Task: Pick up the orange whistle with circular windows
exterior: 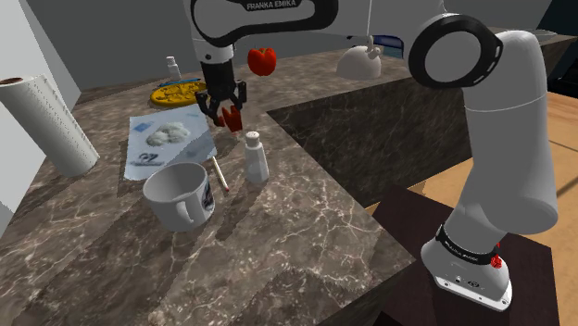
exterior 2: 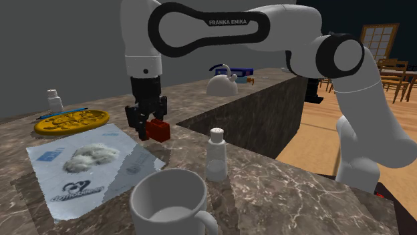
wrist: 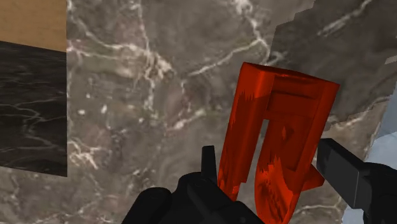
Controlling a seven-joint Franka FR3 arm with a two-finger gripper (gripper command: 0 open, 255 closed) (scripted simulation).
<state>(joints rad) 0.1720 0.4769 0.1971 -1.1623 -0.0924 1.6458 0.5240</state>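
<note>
Gripper [wrist: 268, 162]: closed part-way, clasping red-orange whistle [wrist: 280, 127] by its sides | likely ready for lifting off marble counter [exterior: 306, 231] | white bottle [exterior: 256, 157] at whistle's 5 o'clock, shoulder view

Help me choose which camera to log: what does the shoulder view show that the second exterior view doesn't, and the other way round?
Shoulder view: a paper towel roll standing at its left edge, and a red round thing behind the arm. Second exterior view: wooden chairs on a wooden floor at its right. Both: the claw clasping the red whistle above the marble counter, plus the mug, white bottle, yellow plate, clear bag and white kettle.
</note>
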